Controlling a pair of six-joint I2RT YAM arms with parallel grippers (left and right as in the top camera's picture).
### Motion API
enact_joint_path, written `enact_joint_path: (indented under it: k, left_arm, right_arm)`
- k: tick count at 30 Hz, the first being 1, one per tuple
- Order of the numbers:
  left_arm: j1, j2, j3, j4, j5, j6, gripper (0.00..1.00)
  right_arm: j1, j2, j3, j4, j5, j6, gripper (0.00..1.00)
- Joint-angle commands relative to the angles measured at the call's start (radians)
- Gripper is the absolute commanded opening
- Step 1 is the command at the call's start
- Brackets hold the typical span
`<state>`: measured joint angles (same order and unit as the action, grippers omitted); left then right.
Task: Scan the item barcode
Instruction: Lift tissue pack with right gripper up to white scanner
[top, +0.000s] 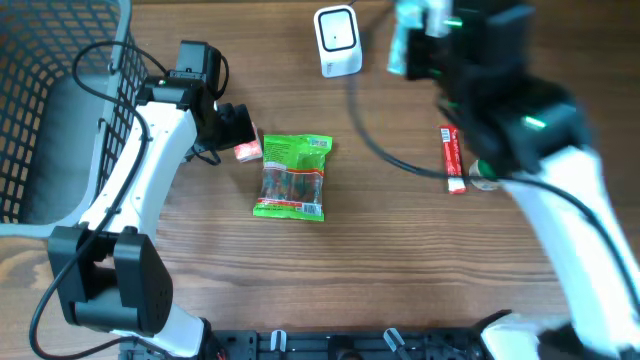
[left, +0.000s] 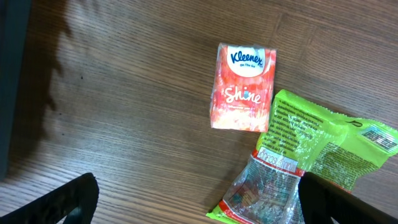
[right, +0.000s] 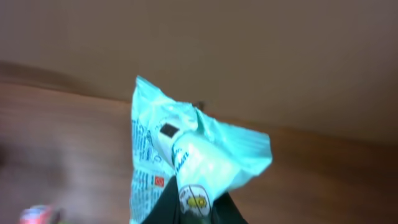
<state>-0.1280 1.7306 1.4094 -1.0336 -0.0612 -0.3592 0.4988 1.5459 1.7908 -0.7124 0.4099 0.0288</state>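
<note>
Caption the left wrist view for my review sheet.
Open left gripper hovers over an orange Kleenex tissue pack lying beside a green snack bag on the wooden table.

White arm links (top: 140, 165), black joints (top: 110, 285)

A dark wire basket (top: 35, 70) occupies the far left corner of the wooden worktop (top: 400, 270). An orange Kleenex tissue pack (left: 244, 87) lies flat left of centre, touching one corner of a green snack bag (top: 292, 177). A red stick-shaped packet (top: 453, 158) lies well apart, toward the right edge.
</note>
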Motion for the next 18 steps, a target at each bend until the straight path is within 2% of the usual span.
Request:
enact_joint_path:
  k: [1,4,6,10,15,16,18]
  left_arm:
    - [0.001,-0.013,0.013,0.002,0.001,0.012,1.0]
    - [0.001,-0.013,0.013,0.002,0.001,0.012,1.0]
    - [0.001,-0.013,0.013,0.002,0.001,0.012,1.0]
    - [0.001,-0.013,0.013,0.002,0.001,0.012,1.0]
    - [0.001,-0.013,0.013,0.001,0.001,0.012,1.0]
    - [0.001,-0.013,0.013,0.001,0.001,0.012,1.0]
    - [0.001,-0.013,0.013,0.002,0.001,0.012,1.0]
  right_arm:
    - [0.076,0.174,0.014,0.163,0.349,-0.237,0.04]
    - [0.101,0.328,0.014,0.399,0.403,-0.473,0.04]
    - [0.111,0.455,0.014,0.61,0.422,-0.689,0.04]
    - [0.116,0.636,0.014,0.977,0.466,-1.005,0.04]
    - [0.123,0.803,0.014,1.43,0.502,-1.235,0.04]
    - [0.125,0.831,0.014,1.515,0.494,-1.237,0.04]
    - [0.13,0.86,0.014,1.547,0.475,-1.221,0.04]
